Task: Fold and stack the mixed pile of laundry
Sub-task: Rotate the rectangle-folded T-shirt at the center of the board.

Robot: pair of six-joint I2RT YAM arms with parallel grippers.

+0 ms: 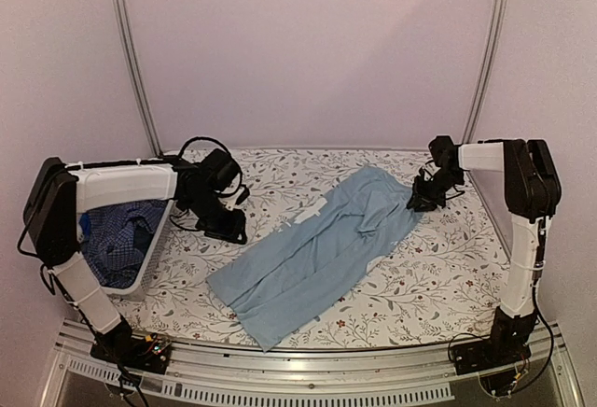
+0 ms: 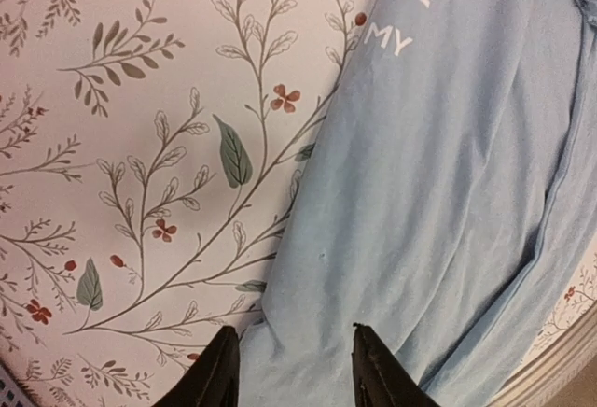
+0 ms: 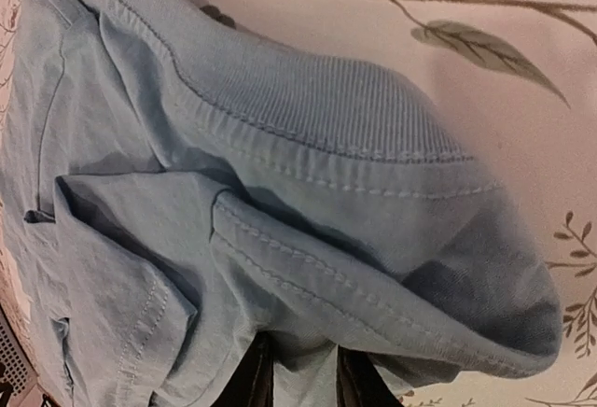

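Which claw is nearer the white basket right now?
Left. The left claw hovers just right of the white basket, at the left edge of the light-blue shirt. The right claw is across the table, at that shirt's collar end.

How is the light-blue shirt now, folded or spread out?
Partly folded: the light-blue shirt lies as a long narrow strip, with layers doubled over near its collar. Not yet compact.

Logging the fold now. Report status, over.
Left hand open, empty, at light-blue shirt edge. Right hand closing on its collar end. Checked shirt in white basket. Nothing in the way.
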